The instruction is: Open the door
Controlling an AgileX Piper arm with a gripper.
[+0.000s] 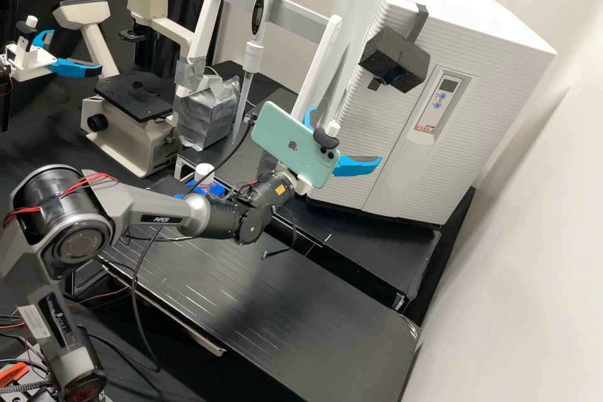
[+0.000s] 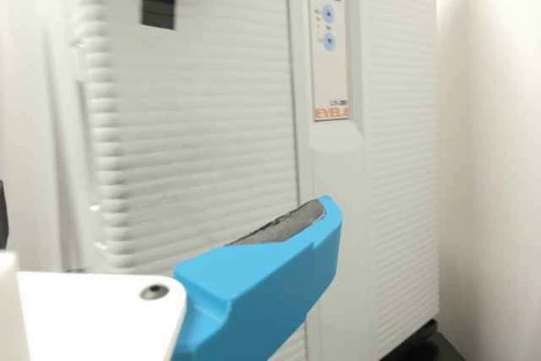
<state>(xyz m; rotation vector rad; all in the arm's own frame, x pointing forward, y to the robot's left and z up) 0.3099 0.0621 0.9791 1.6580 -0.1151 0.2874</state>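
The gripper (image 1: 345, 135) stands open in the high view, its blue fingers apart in front of the white cabinet's ribbed door (image 1: 352, 132). Nothing is between them. The door looks closed against the cabinet. A black block (image 1: 394, 59) is fixed high on its front, above and to the right of the fingers. In the wrist view, one blue finger of the gripper (image 2: 165, 216) crosses in front of the door (image 2: 199, 116); a black strap (image 2: 159, 2) hangs on the door. Whether the finger touches the door, I cannot tell.
A green phone (image 1: 295, 143) is mounted at the wrist. Left of the cabinet (image 1: 468, 19) stand a white frame (image 1: 323, 69) with a pipette (image 1: 253, 53), a taped box (image 1: 207, 112) and a microscope (image 1: 132, 122). A wall is at the right. Cables hang below the arm.
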